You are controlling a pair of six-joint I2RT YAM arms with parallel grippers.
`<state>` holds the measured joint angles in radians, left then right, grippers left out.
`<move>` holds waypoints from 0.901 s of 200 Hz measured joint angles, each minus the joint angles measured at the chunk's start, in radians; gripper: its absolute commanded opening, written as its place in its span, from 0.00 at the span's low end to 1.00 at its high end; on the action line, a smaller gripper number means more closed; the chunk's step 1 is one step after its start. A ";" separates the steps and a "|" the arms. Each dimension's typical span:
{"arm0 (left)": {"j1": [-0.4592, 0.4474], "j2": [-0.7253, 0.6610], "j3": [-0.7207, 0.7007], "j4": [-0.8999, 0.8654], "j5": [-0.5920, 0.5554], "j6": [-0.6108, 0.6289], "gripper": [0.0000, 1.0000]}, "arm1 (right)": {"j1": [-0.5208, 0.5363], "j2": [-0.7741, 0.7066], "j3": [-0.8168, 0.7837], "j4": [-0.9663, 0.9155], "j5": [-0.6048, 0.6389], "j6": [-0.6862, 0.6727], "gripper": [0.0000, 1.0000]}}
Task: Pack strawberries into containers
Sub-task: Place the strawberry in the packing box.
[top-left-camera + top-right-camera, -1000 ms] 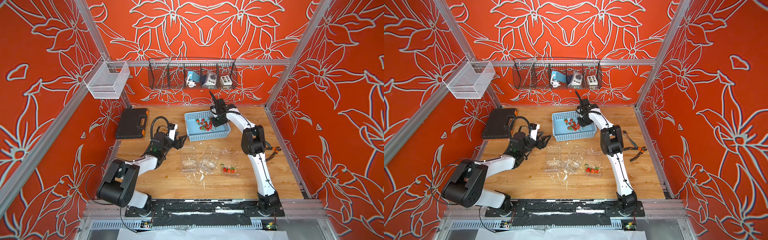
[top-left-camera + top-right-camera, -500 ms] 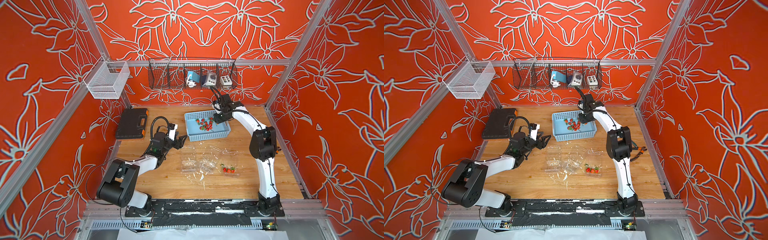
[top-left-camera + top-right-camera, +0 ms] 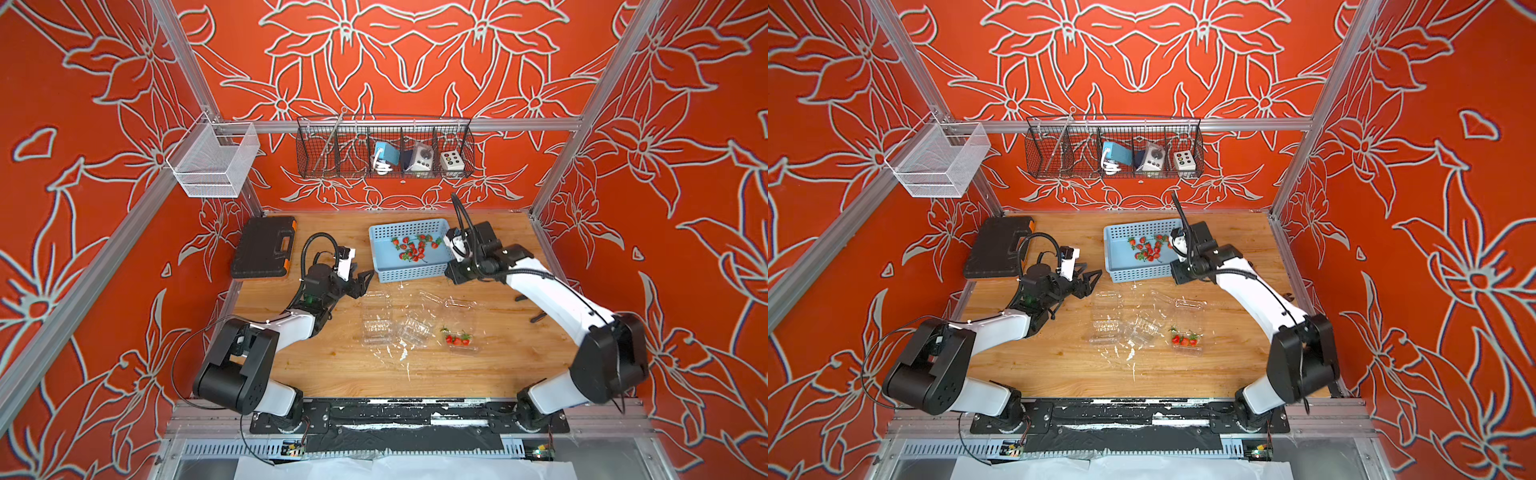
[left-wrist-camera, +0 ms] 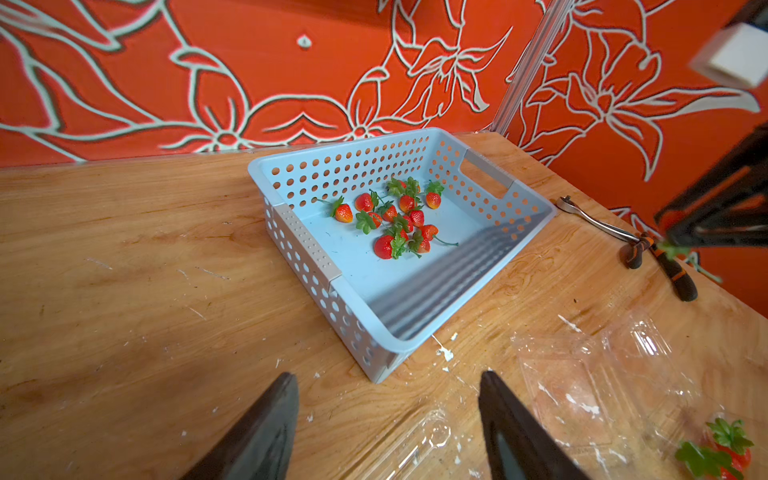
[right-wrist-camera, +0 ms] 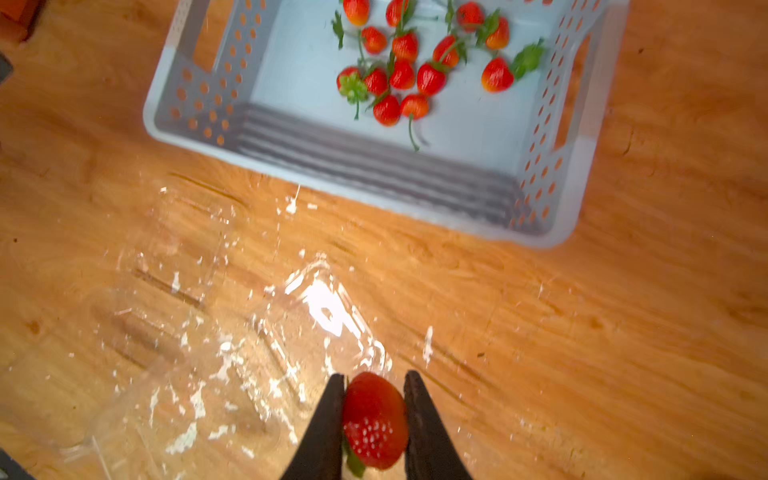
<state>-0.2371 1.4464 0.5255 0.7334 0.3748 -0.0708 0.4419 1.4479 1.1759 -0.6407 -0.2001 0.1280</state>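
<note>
Right gripper [image 5: 375, 377] clamps one strawberry [image 5: 374, 419] between its narrowly parted jaws; left gripper [image 4: 387, 374] gapes wide, gripping nothing.

The table [image 3: 353, 374] is a flat top of light brown wood with small white specks on it. At the back, near the wall, sits a light-blue plastic basket full of little round holes [image 3: 409, 276]. Off to its left, in the back corner, lies a flat black plastic tool case with orange latches [image 3: 262, 249]. In the middle, in front of the basket, three clear see-through plastic boxes [image 3: 415, 330] lie close together. Near the right edge lie a thin silver metal tool with a round head [image 4: 594, 220] and a pair of pliers with black and orange handles [image 4: 673, 274].
</note>
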 measured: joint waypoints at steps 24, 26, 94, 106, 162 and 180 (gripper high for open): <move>0.000 0.000 0.000 0.000 0.001 0.000 0.68 | 0.032 -0.111 -0.129 -0.013 0.004 0.038 0.09; 0.000 0.000 0.000 0.000 0.000 0.000 0.68 | 0.035 -0.119 -0.138 -0.013 0.005 0.041 0.09; 0.000 0.000 0.000 0.000 0.001 0.000 0.68 | 0.073 -0.246 -0.345 -0.052 0.040 0.122 0.11; 0.000 0.000 0.000 0.000 0.001 0.000 0.68 | 0.085 -0.248 -0.367 -0.055 0.042 0.140 0.11; 0.000 0.000 0.000 0.000 0.001 0.000 0.68 | 0.135 -0.262 -0.448 -0.053 0.042 0.213 0.17; 0.000 0.000 0.000 0.000 0.001 0.000 0.68 | 0.143 -0.262 -0.462 -0.053 0.043 0.233 0.23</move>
<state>-0.2375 1.4464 0.5255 0.7334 0.3756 -0.0711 0.5850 1.1862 0.7139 -0.6937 -0.1574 0.3607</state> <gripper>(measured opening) 0.683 0.231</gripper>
